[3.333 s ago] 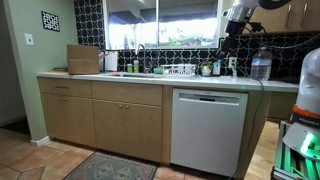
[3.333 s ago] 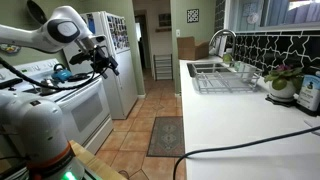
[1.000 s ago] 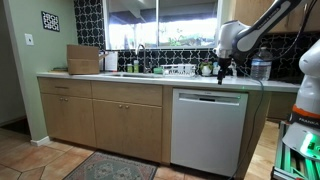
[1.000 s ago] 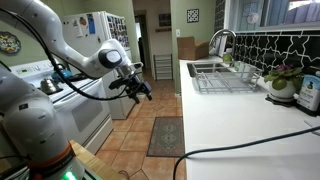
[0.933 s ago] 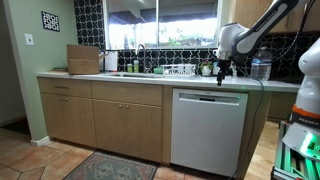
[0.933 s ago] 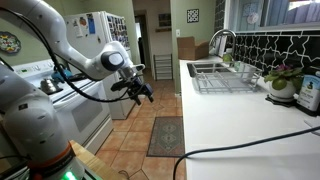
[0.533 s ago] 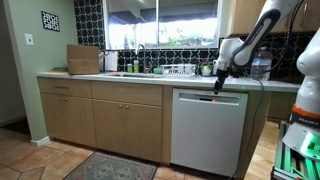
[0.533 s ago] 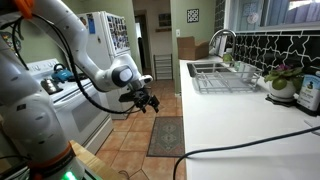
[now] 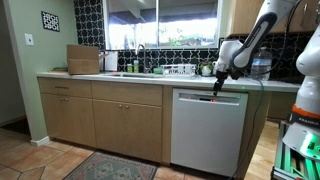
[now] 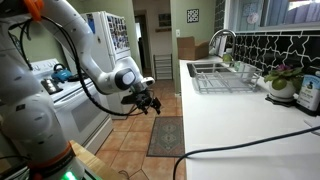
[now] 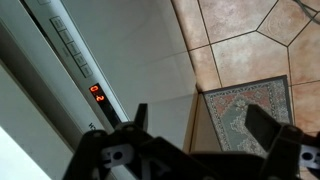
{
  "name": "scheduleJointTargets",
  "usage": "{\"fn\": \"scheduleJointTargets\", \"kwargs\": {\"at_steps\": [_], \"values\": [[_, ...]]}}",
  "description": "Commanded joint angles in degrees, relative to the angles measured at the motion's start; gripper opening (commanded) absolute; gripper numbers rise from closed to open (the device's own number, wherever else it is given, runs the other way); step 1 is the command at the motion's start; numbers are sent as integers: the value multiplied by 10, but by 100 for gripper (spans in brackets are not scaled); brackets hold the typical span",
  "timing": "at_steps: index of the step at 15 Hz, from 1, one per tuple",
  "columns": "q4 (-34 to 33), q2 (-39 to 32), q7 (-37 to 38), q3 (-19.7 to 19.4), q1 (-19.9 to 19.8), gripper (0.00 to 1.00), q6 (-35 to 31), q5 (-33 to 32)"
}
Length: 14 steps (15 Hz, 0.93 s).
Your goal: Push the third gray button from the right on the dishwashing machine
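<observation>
The white dishwashing machine [image 9: 208, 132] stands under the counter between tan cabinets, with its control strip [image 9: 210, 98] along the top edge. My gripper [image 9: 217, 86] hangs just in front of and above the strip's right part. It also shows in an exterior view [image 10: 150, 103], where the machine's front is hidden by the counter. In the wrist view the strip runs diagonally with a row of gray buttons [image 11: 70, 46] and a red display [image 11: 97, 93]. My gripper [image 11: 200, 125] is open and empty, its fingers [image 11: 135, 120] wide apart, touching nothing.
Tan wooden cabinets [image 9: 105, 115] stand beside the machine. The counter [image 10: 240, 130] holds a dish rack [image 10: 222, 78], a faucet [image 10: 222, 40] and a cable. A patterned rug [image 11: 245, 105] lies on the tile floor [image 11: 235, 25]. A white stove [image 10: 75, 105] stands opposite.
The arm has come down from above the counter to the dishwasher's top edge. In the last half second the gripper shifted only slightly closer to the strip, still open.
</observation>
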<state>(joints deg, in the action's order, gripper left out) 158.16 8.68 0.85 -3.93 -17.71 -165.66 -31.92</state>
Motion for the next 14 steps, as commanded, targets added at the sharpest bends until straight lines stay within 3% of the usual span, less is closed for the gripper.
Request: {"fn": "scheduleJointTargets", "kwargs": {"at_steps": [1,2,5,8,9,14], "values": [[-23,-8,80,24,-36,100,31,-80],[-40,-7,139,51,-70,100,60,-140],[-64,-29,258,67,-77,100,132,-263],[-77,-65,349,79,-70,100,186,-339],[-78,-79,370,37,-18,100,200,-357],[-109,-149,478,-10,25,100,215,-437]]}}
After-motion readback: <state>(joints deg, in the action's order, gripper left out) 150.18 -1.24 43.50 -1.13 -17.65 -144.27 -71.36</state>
